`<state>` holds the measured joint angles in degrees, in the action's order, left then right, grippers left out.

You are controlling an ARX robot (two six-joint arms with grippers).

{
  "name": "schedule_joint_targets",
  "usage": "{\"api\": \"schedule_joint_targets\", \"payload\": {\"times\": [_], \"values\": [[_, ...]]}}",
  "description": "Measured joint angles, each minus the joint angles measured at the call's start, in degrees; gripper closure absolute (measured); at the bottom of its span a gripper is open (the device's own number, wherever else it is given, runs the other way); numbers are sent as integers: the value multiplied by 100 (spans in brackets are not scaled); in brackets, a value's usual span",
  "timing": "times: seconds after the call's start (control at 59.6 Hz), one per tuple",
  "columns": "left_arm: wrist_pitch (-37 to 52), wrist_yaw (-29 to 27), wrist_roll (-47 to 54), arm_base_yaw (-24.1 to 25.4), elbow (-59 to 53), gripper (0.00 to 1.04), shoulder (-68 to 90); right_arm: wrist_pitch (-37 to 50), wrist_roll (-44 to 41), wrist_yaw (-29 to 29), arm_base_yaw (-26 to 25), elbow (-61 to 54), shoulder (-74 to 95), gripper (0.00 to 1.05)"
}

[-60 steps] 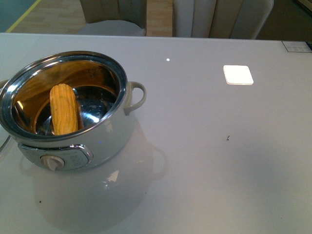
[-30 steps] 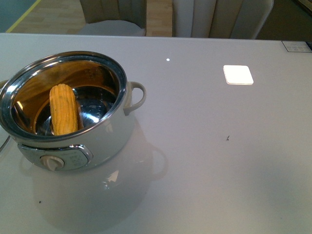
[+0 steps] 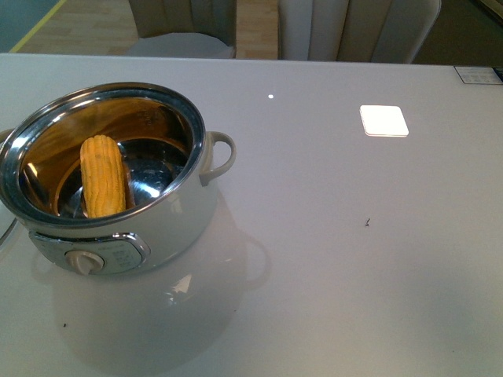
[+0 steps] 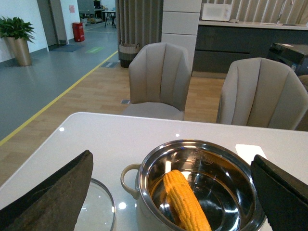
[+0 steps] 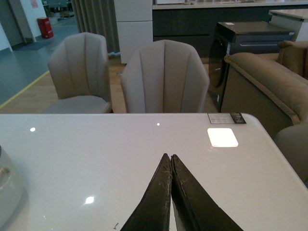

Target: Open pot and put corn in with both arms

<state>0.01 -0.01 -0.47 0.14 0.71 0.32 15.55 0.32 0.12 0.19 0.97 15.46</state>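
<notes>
The white pot [image 3: 182, 218] stands open on the left of the table, its steel rim bare. The yellow corn [image 3: 104, 176] leans inside the bowl, tip up. Neither arm shows in the front view. In the left wrist view the pot [image 4: 140, 215] and the corn [image 4: 186, 203] lie just beyond my left gripper [image 4: 172, 155], which is open wide with one black finger [image 4: 57, 192] at each side and nothing held. My right gripper [image 5: 169, 156] hovers shut and empty over bare table, with the pot's side [image 5: 6, 192] far off at the picture's edge.
A glass lid [image 4: 99, 212] lies flat on the table beside the pot, its edge [image 3: 5, 232] just showing in the front view. A bright square reflection [image 3: 384, 120] and a small label [image 3: 478, 75] mark the far right. Beige chairs [image 4: 159, 77] stand behind the table.
</notes>
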Motion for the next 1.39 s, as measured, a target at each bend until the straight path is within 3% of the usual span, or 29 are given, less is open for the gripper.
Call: {"api": "schedule_joint_targets", "payload": {"times": [0.369, 0.453, 0.621, 1.142, 1.394], "values": [[0, 0, 0, 0, 0, 7, 0, -608, 2, -2, 0, 0, -597, 103], [0, -2, 0, 0, 0, 7, 0, -1453, 0, 0, 0, 2, -1276, 103], [0, 0, 0, 0, 0, 7, 0, -1543, 0, 0, 0, 2, -1504, 103], [0, 0, 0, 0, 0, 7, 0, -1545, -4, -2, 0, 2, -1510, 10], [0, 0, 0, 0, 0, 7, 0, -1545, -4, -2, 0, 2, -1510, 9]]}}
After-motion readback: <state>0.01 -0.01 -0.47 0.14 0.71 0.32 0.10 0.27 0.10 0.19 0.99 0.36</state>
